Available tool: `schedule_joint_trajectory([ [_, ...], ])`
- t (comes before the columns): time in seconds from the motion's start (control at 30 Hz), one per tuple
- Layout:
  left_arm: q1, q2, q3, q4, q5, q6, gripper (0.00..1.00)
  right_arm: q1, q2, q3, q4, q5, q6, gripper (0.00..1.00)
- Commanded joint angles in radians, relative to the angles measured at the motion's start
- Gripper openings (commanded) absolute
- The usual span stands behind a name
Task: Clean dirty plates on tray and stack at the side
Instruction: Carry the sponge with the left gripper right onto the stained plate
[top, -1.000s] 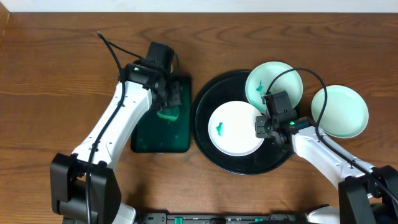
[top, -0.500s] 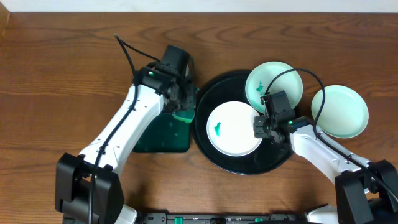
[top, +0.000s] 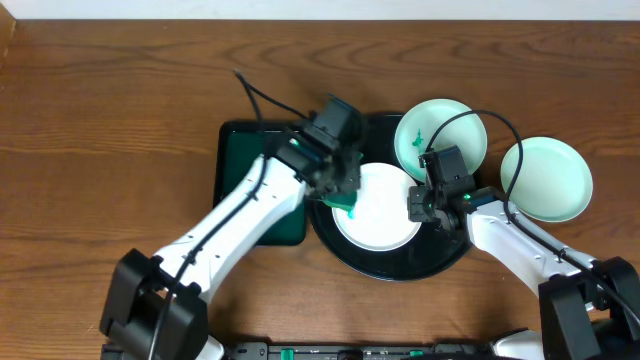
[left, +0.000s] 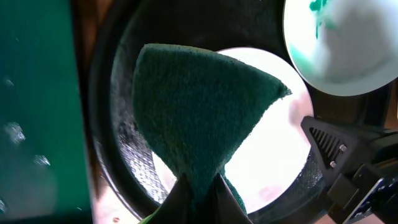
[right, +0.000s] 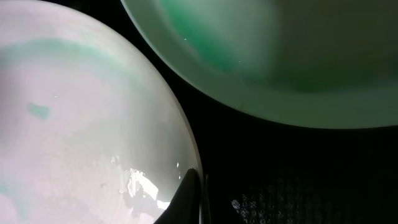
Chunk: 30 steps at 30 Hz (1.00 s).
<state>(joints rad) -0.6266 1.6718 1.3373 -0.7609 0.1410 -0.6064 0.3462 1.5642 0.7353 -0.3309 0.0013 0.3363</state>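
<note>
We find the left hand (top: 342, 192) clamped on a green pad (left: 199, 118), poised over the left half of the near plate (top: 385, 222); the right hand (top: 420, 206) is closed at its right rim.

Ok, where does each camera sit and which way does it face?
Overhead: above the table, facing straight down; left arm, right arm, tray, three plates.
Left wrist: looks down past jaws pinching a green sponge over the centre plate.
Right wrist: low at that plate's rim, shut jaws at bottom.
All share the centre plate.

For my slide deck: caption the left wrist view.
Left gripper holds a green sponge over the white plate on the black tray.
</note>
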Motion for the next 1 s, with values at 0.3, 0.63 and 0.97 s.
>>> schedule_joint_trajectory([
  [0.3, -0.132, 0.126, -0.01, 0.026, -0.184, -0.216, 0.07, -0.011, 0.01, -0.01, 0.006, -0.007, 0.008, 0.01],
  [0.63, -0.123, 0.232, -0.01, 0.055, -0.182, -0.181, 0.07, -0.011, 0.01, -0.01, 0.006, -0.011, 0.007, 0.01],
  [0.97, -0.123, 0.327, -0.01, 0.094, -0.091, -0.07, 0.07, -0.011, 0.01, -0.01, 0.008, -0.011, 0.002, 0.01],
])
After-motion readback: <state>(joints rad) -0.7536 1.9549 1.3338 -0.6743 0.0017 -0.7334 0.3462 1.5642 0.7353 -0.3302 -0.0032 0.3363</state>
